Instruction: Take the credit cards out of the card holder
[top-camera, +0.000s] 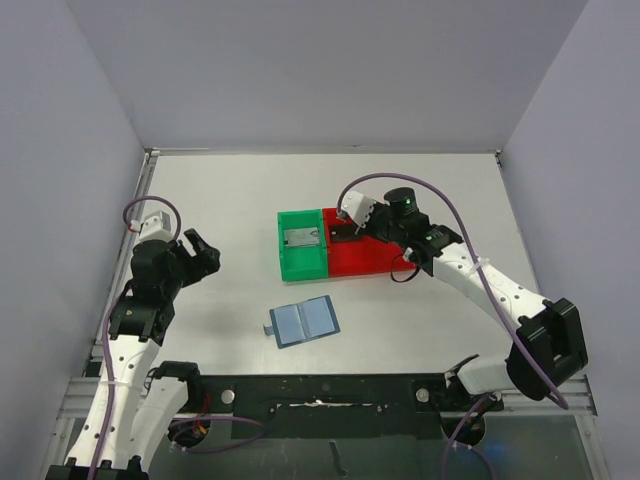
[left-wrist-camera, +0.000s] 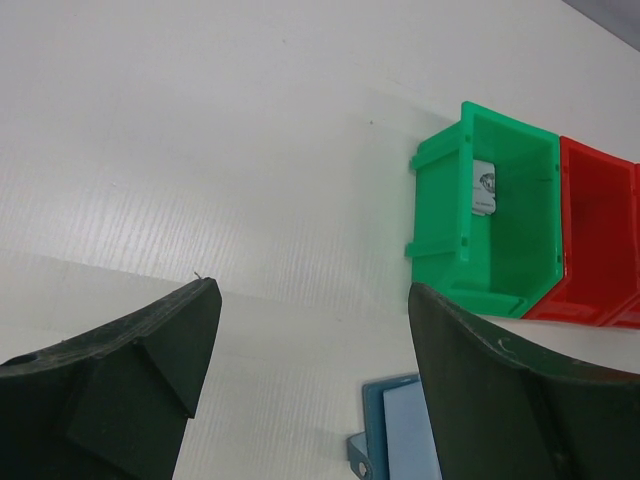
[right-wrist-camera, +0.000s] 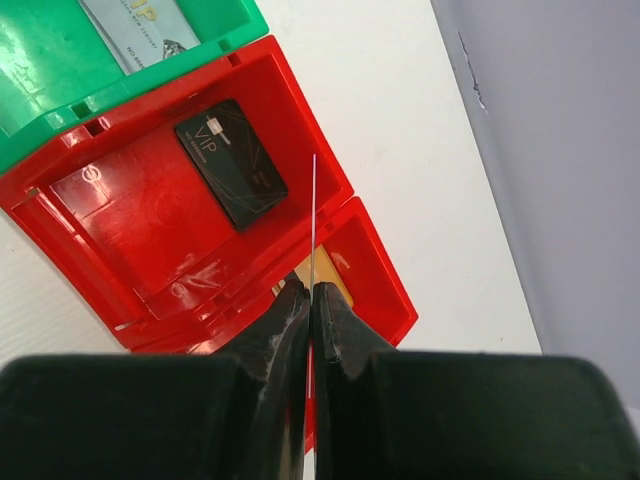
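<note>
– Right gripper (right-wrist-camera: 312, 297): closed on a thin card (right-wrist-camera: 313, 200), edge-on above the red bins (right-wrist-camera: 110, 210). Left gripper (left-wrist-camera: 312, 300): open, empty. Cards out so far?
– Black card (right-wrist-camera: 232, 162), "VIP", in one of them; grey card (right-wrist-camera: 135, 30), "VIP", in the green bin (right-wrist-camera: 40, 60). Card holder (top-camera: 305, 322): lying open on the worktop (top-camera: 220, 200), apart from the bins; pockets look emptied, by my estimate.

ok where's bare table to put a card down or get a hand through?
Widest: strip from the green bin and red bins to the back wall. Also free: between green bin and left hand, and right of the card holder up to the right arm. Crowded: over the red bins, where the right hand hangs, shut on a card.
</note>
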